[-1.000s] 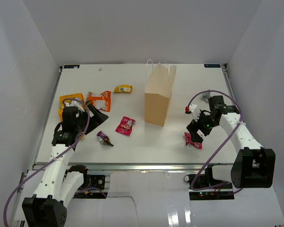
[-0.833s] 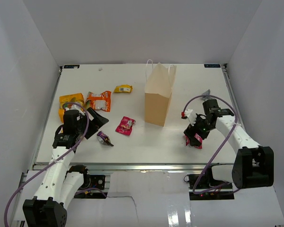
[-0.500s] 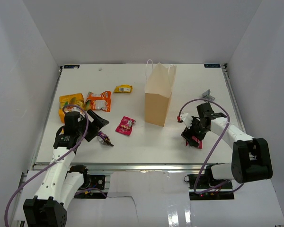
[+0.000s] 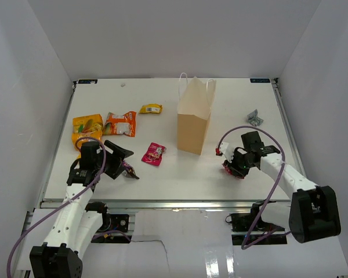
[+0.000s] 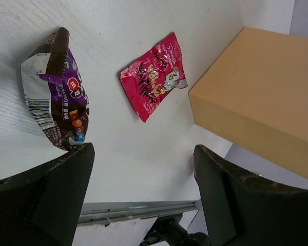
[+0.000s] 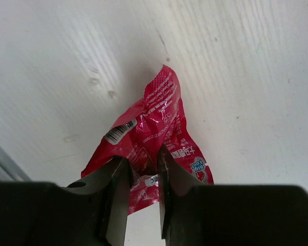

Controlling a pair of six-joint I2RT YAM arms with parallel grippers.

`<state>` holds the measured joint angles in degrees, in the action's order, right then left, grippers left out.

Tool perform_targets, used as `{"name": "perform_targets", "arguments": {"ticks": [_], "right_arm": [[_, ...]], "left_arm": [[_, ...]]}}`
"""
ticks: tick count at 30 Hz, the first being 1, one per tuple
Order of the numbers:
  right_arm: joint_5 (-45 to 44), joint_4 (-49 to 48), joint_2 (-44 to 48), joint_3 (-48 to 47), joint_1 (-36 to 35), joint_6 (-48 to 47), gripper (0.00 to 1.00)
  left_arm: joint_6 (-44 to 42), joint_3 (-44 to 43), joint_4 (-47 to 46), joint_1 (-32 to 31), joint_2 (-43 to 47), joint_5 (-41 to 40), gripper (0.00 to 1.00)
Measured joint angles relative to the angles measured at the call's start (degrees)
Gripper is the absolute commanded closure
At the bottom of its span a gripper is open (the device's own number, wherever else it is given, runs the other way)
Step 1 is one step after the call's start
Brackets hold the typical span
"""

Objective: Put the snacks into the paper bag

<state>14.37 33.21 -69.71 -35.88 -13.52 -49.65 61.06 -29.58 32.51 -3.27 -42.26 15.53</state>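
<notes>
The tan paper bag (image 4: 194,124) stands upright mid-table. My right gripper (image 4: 235,165) is down on a red snack packet (image 4: 230,169) to the bag's right. In the right wrist view its jaws (image 6: 143,164) pinch a fold of that red packet (image 6: 154,118), which lies on the table. My left gripper (image 4: 122,157) is open and hovers by a dark purple packet (image 4: 129,169). From the left wrist, the purple packet (image 5: 54,110) lies ahead of the left finger (image 5: 56,195); a pink packet (image 5: 155,77) and the paper bag (image 5: 262,102) lie beyond.
An orange packet (image 4: 122,123), a yellow-orange packet (image 4: 86,124) and a small yellow packet (image 4: 151,108) lie at the back left. The pink packet (image 4: 153,153) is left of the bag. A small grey object (image 4: 254,117) sits at the right. The table's front edge is near both grippers.
My right gripper came down and left onto the red packet and its jaws closed on it. My left arm crept down toward the purple packet, staying open.
</notes>
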Motion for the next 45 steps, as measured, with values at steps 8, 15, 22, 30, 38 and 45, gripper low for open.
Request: {"name": "perform_targets", "arguments": {"ticks": [8,15,22,30,38,45], "right_arm": [[17.4,13.9,11.1,-12.6,-0.2,-7.0,0.88],[28.0,7.1,8.0,-35.6,-4.9,4.9,0.92],[23.1,-10.1,-0.9,-48.9,-12.7,23.2,0.92],[13.3,-18.7,-11.3,-52.9,-16.9,33.9,0.92],[0.9,-23.0,-12.5,-51.8,-17.2,36.9,0.54],[-1.2,-24.5,-10.6,-47.4,-17.2,36.9,0.38]], "left_arm": [[2.9,1.2,0.0,0.0,-0.8,0.9,0.11],[2.8,1.6,-0.1,0.0,-1.4,1.9,0.11],[3.0,3.0,-0.1,0.0,0.2,2.4,0.11],[3.5,3.9,0.1,0.0,2.7,3.1,0.11],[4.2,3.9,1.7,0.0,3.7,2.4,0.11],[5.5,3.8,2.8,0.0,0.2,1.4,0.11]]}}
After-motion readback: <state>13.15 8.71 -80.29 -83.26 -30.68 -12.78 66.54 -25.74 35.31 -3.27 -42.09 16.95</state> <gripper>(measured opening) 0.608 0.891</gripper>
